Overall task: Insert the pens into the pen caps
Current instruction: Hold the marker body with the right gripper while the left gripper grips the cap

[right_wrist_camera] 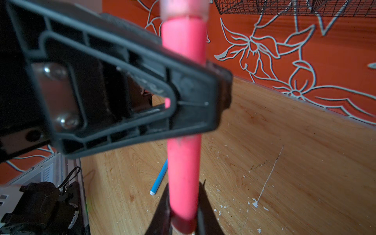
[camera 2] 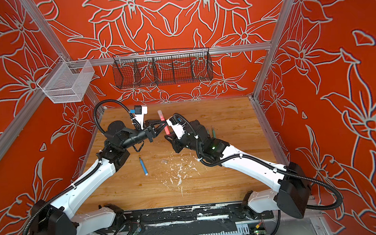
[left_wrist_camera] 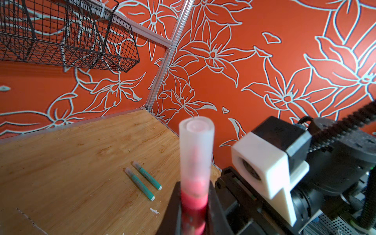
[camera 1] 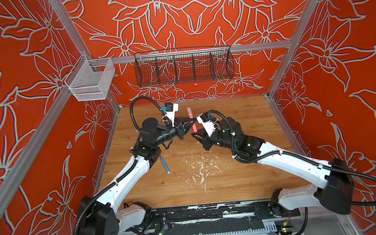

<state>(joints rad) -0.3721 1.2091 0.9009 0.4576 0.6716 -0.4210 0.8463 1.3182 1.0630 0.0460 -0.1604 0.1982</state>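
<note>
Wood-grain table (camera 1: 234, 183), red floral walls. The blue pen (camera 1: 164, 164) lies uncapped left of centre. The left hand (left_wrist_camera: 194, 195) is clamped on the upright red-pink pen (right_wrist_camera: 184, 173) just below its fitted pen cap (left_wrist_camera: 196, 146). The right hand (right_wrist_camera: 183, 205) flanks the pen's lower end; its grip cannot be determined. Two green pens (left_wrist_camera: 140, 184) lie at the right.

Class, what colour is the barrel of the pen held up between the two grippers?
The pen is red-pink, clearest in the right wrist view.
</note>
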